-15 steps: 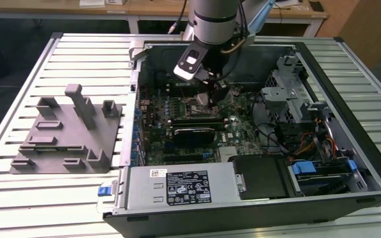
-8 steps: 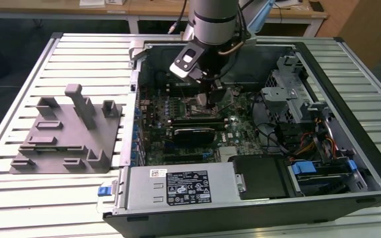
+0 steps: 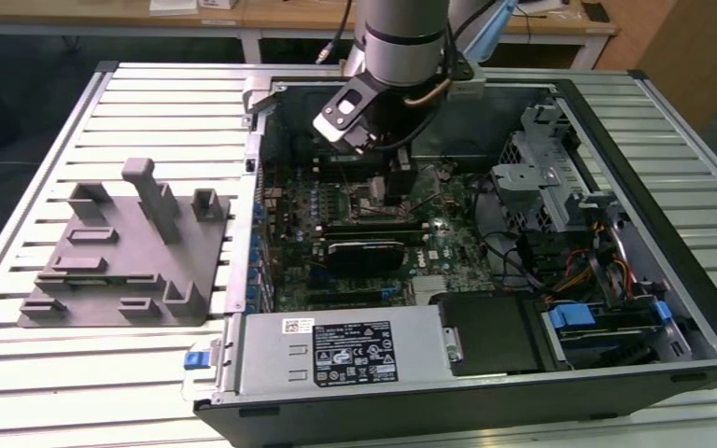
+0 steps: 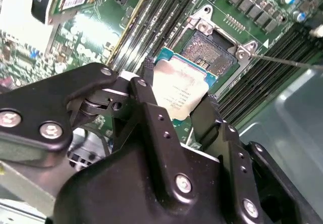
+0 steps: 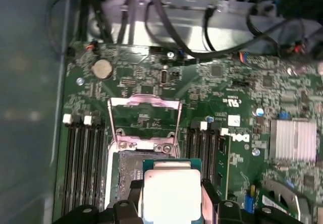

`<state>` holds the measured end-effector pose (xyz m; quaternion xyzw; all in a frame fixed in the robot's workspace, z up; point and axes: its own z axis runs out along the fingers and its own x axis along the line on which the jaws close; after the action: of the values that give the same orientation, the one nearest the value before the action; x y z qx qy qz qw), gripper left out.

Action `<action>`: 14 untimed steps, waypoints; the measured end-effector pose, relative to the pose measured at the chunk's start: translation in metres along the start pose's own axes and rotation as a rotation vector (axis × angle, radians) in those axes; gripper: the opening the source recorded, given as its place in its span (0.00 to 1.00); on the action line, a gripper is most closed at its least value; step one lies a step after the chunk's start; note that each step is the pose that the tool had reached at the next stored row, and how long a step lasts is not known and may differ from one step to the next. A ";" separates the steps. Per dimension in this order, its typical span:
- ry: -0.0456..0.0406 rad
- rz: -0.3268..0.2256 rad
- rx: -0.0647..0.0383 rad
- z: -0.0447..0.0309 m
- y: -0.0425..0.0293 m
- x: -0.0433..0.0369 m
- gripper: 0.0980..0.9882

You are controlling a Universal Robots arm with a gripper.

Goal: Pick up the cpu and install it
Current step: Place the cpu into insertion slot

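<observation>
On the slatted tabletop (image 3: 85, 373), exterior view's left: grey fixture (image 3: 122, 252). To its right, an open computer case (image 3: 695, 308), the arm's end low over the motherboard (image 3: 448, 250). Second wrist view: hand (image 4: 177, 85) closed partway, fingers (image 4: 151, 105) clamping the cpu (image 4: 184, 90) by two opposite edges, partly over the open socket (image 4: 209, 52). Contact with it unclear.

Arm (image 3: 402, 37) downward, tool (image 4: 179, 85) pinched on cpu (image 5: 171, 193) edges.
</observation>
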<state>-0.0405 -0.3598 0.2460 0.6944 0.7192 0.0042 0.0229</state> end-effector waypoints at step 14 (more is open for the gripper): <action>-0.0007 0.054 0.001 0.0119 -0.0022 0.0101 0.50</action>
<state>-0.0426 -0.3500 0.2338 0.7135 0.7003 0.0041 0.0225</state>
